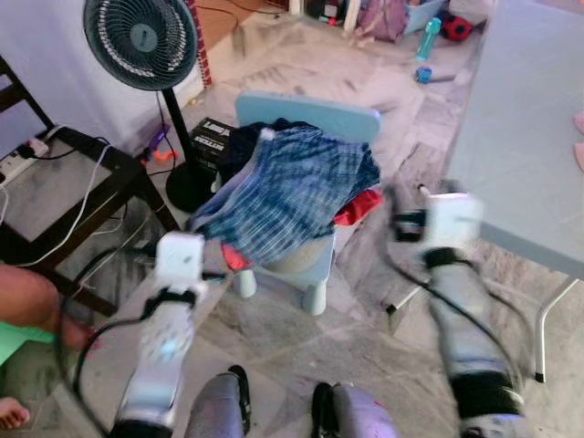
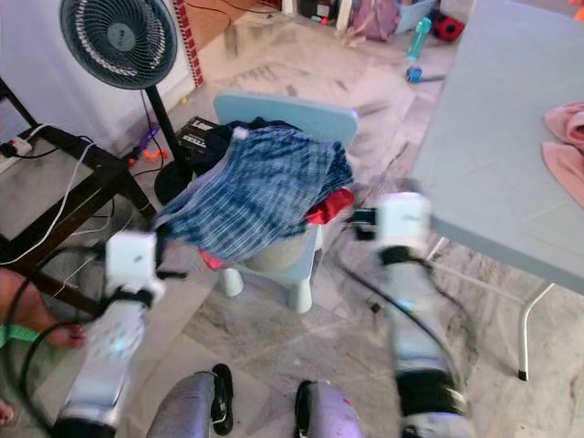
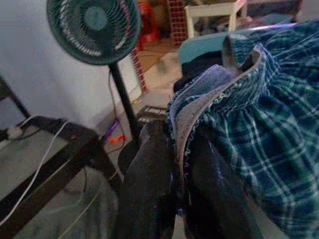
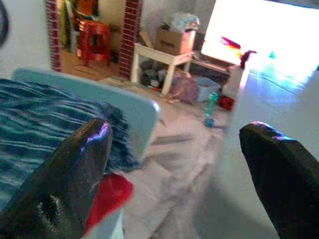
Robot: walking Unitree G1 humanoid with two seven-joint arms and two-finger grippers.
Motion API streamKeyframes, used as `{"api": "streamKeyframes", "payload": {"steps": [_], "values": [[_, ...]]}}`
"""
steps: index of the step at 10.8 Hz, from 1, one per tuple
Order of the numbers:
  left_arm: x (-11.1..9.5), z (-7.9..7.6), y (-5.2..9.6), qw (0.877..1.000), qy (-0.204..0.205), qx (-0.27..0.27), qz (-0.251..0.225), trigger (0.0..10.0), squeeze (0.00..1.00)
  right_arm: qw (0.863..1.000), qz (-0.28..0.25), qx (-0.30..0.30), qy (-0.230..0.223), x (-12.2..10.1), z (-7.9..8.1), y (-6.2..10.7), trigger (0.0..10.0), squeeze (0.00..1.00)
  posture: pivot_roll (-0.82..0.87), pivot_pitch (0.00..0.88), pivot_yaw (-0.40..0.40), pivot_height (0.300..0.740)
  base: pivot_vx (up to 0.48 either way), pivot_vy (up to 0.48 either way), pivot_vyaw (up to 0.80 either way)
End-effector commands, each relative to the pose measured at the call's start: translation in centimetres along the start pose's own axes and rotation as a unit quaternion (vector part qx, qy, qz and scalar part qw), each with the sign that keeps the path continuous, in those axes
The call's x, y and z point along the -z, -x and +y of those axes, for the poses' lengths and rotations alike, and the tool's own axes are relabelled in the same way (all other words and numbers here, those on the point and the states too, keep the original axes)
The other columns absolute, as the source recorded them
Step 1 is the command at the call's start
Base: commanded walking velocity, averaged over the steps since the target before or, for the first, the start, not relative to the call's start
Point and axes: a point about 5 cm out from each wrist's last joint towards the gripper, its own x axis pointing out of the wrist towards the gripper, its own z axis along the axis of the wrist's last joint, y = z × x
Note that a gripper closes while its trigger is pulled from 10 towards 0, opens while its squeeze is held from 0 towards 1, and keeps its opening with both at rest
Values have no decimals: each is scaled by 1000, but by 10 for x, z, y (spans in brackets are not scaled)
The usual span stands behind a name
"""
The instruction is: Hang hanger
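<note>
A pile of clothes lies on a small light-blue chair (image 1: 310, 114): a blue plaid garment (image 1: 292, 187) on top and a red one (image 1: 360, 208) sticking out at the chair's right side. My left gripper (image 3: 180, 164) is at the pile's front left corner, its black fingers (image 3: 149, 189) shut on the plaid garment's hem. My right gripper (image 4: 177, 127) hovers open just right of the chair, fingers wide apart and empty; it is blurred in the left eye view (image 1: 400, 224).
A standing fan (image 1: 141, 36) and a black box (image 1: 212, 137) are behind the chair on the left. A dark bench (image 1: 55, 173) with cables is at far left, with a person's leg (image 1: 27, 301) in front of it. A grey table (image 1: 520, 137) holding pink cloth (image 2: 564, 137) is on the right.
</note>
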Motion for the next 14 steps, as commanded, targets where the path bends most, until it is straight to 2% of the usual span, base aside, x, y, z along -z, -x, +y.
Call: {"api": "streamKeyframes", "payload": {"steps": [1,2,3,5,7,9,14], "values": [[-3,-2,2,1000,0,-1,-4,10000,0,1000,16,0,-12,7,2,9,10000,0,25,170,-1,740,0,0,0],[-4,-6,1,1000,1,8,-3,10000,0,1000,25,0,-18,10,4,12,10000,0,20,176,-6,740,0,0,0],[-11,-13,-7,1000,4,14,-13,10000,0,999,33,-15,-24,12,12,10,10000,0,16,176,-16,740,0,0,-800],[-17,-15,-15,1000,13,8,-18,10000,0,999,26,-32,-18,8,17,-1,10000,0,17,172,-24,740,0,0,-800],[-18,-18,-16,999,31,23,-12,10000,0,999,18,-31,-10,4,13,-7,10000,0,13,174,-24,740,0,-161,-772],[-21,-24,-18,999,32,39,-17,10000,0,999,22,-34,-10,7,15,-5,10000,0,6,175,-24,740,0,-321,-719],[-18,-28,-18,998,30,49,-3,10000,0,999,27,-38,-12,10,20,-3,10000,0,9,179,-21,740,0,-305,-785]]}}
